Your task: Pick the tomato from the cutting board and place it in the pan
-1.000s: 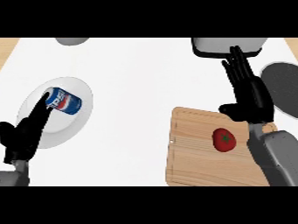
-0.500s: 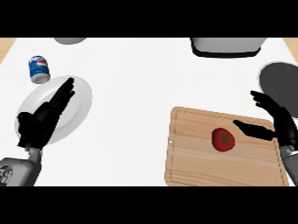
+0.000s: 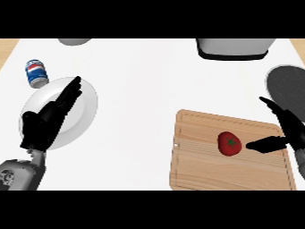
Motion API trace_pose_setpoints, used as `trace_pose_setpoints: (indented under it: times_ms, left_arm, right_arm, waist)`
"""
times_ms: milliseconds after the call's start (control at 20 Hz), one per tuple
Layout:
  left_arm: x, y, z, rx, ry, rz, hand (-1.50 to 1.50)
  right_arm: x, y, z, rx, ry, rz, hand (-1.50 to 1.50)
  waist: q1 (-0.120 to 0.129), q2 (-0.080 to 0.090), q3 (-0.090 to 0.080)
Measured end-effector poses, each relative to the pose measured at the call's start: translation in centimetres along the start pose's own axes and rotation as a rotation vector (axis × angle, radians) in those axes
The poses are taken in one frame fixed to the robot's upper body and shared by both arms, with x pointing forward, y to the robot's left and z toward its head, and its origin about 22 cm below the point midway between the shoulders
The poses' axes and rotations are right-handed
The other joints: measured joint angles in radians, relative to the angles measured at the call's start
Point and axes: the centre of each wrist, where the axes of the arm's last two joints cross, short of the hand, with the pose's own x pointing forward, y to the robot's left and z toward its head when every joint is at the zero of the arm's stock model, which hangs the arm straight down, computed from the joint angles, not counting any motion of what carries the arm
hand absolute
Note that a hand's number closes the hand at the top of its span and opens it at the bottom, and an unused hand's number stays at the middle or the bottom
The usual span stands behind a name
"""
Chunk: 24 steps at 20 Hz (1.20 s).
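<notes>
The tomato (image 3: 229, 143) lies on the cutting board (image 3: 201, 165), about at its middle. The right hand (image 3: 290, 132) is open just beside it, thumb pointing at the fruit without touching; half a second ago it stood slightly farther off. The dark pan (image 3: 296, 91) beyond holds nothing. The left hand (image 3: 49, 120), fingers straight, rests over the white plate (image 3: 83, 112), unchanged. A blue can (image 3: 36, 73) lies on the counter (image 3: 141, 85).
</notes>
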Motion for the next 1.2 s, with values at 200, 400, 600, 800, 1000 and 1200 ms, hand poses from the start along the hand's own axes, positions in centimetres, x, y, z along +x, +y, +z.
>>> trace_pose_setpoints:
  times_ms: [200, 400, 600, 800, 1000, 1200]
  left_arm:
    - [0.1, -0.6, -0.1, -0.009, 0.002, -0.002, 0.00]
    - [0.2, -1.0, -0.2, -0.021, 0.002, 0.001, 0.00]
    - [0.2, -1.1, 0.0, -0.025, 0.000, 0.003, 0.00]
    - [0.4, -0.9, 0.2, -0.023, 0.005, 0.005, 0.00]
    - [0.2, -1.0, 0.3, -0.012, 0.006, 0.003, 0.00]
    - [-0.2, -1.0, 0.4, -0.006, 0.007, 0.005, 0.00]
  right_arm:
    - [3.2, -2.2, -0.4, 0.131, 0.079, 0.160, -1.50]
    - [6.5, -2.7, -0.9, 0.308, 0.165, 0.287, -1.50]
    - [10.0, -1.4, -1.6, 0.465, 0.229, 0.364, -1.50]
    - [12.7, -0.2, -2.3, 0.554, 0.247, 0.389, -1.50]
    - [14.6, 0.7, -2.2, 0.560, 0.246, 0.407, -1.50]
    - [14.6, 1.3, -2.3, 0.556, 0.265, 0.440, -1.50]
  waist:
    - [0.009, 0.001, -0.001]
    - [0.018, 0.003, -0.001]
    - [0.022, 0.004, -0.001]
    - [0.015, 0.003, 0.000]
    - [0.007, 0.002, 0.001]
    - [0.002, 0.001, 0.001]
